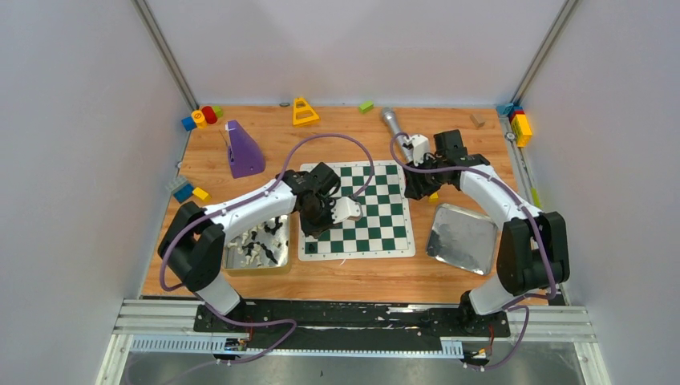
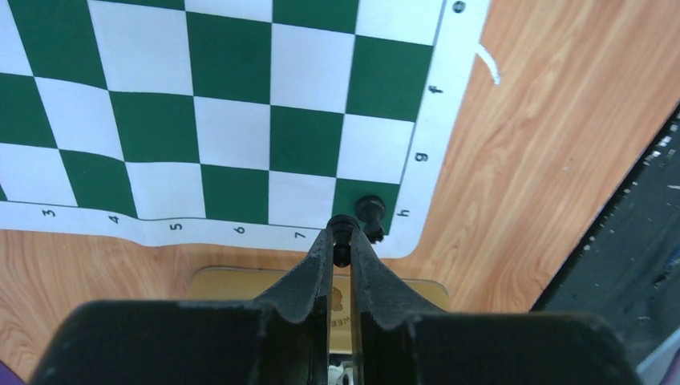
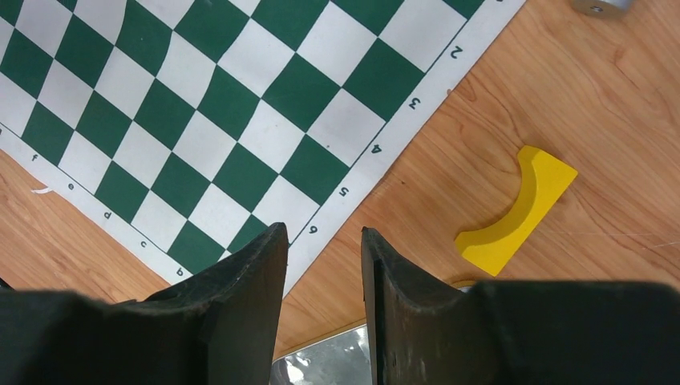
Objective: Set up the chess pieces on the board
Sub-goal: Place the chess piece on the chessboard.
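Chess pieces (image 1: 258, 245), black and white, lie heaped in a tray (image 1: 257, 270) just left of the board (image 1: 377, 216). One black piece (image 2: 370, 210) stands on the green corner square at the board's near left corner.

The left gripper (image 2: 342, 239) hangs over that corner with its jaws almost shut, pinching a second black piece (image 2: 343, 224) at the very tips. This held piece sits over the white border, just beside the standing piece and nearly touching it in the left wrist view. Its long axis seems to run along the fingers, though the tips hide too much of it to be sure.

The free squares of the edge rows lie just ahead of the fingers and to their left in that view. The left arm is plainly the nearer one for this corner.

The right gripper (image 3: 325, 241) is partly open and holds nothing. It hovers over the board's opposite edge, near a yellow block (image 3: 517, 210) and a second tray (image 1: 461, 233).

The board is a thin mat on a wooden table (image 1: 449, 128), rippled in places, so a small piece may rock when set down. Room is tight, and the standing piece could be knocked as the jaws open.
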`<move>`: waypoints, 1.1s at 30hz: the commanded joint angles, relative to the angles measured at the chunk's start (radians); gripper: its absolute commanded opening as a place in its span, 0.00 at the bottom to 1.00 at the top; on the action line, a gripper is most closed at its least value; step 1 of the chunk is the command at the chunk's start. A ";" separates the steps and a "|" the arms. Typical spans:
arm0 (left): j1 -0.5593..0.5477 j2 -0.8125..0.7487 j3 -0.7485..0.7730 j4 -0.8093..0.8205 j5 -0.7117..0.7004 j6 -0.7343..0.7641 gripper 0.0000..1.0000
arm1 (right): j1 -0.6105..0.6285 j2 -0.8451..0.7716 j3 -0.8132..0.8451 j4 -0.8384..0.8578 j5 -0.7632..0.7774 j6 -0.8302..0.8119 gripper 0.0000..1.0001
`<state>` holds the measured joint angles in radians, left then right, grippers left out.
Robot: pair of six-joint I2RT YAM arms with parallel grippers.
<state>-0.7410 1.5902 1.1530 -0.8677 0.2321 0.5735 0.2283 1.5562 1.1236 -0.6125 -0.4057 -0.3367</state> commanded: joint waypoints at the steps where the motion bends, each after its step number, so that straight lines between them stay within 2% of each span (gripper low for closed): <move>1: -0.002 0.034 0.005 0.069 -0.046 -0.009 0.16 | -0.014 -0.034 0.010 0.008 -0.038 0.013 0.40; 11: 0.001 0.079 -0.051 0.122 -0.107 -0.021 0.17 | -0.014 -0.029 0.005 0.008 -0.057 0.010 0.40; 27: 0.023 0.089 -0.085 0.173 -0.115 -0.036 0.19 | -0.014 -0.021 0.002 0.007 -0.067 0.009 0.40; 33: 0.030 0.084 -0.095 0.187 -0.100 -0.046 0.25 | -0.015 -0.019 0.002 0.005 -0.069 0.009 0.40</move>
<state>-0.7181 1.6840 1.0714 -0.7109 0.1112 0.5480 0.2146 1.5494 1.1229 -0.6136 -0.4484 -0.3336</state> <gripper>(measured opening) 0.235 0.400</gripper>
